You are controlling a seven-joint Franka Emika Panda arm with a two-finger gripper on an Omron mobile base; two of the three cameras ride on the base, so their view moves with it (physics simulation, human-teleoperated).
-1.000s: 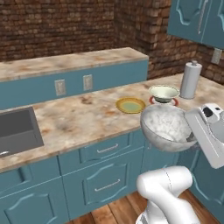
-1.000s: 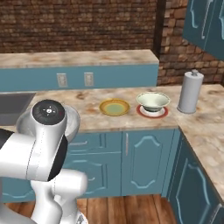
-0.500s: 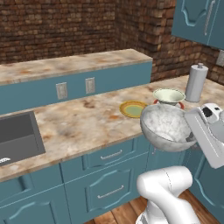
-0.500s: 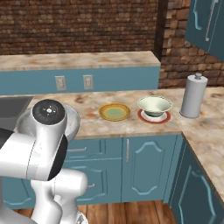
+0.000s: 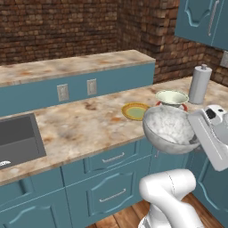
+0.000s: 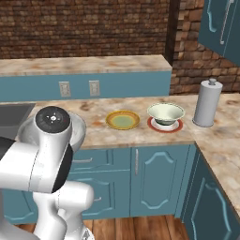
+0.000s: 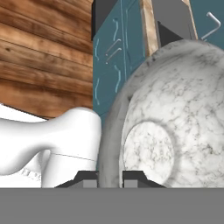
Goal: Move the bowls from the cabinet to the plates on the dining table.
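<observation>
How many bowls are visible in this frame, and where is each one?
2. The yellow-green bowl sits on the red-rimmed plate on the table. The marbled bowl is held in the pincer by its rim, off the table's front edge. None seems hidden.

I count two bowls: a marbled bowl (image 5: pixel 168 129) and a pale green bowl (image 6: pixel 165 113). Two plates: a yellow plate (image 6: pixel 123 120) and, just beside it, a red-rimmed plate (image 6: pixel 154 125). One paper towel roll (image 6: pixel 207 103), one sink (image 5: pixel 18 139), two wall sockets (image 5: pixel 76 89).
</observation>
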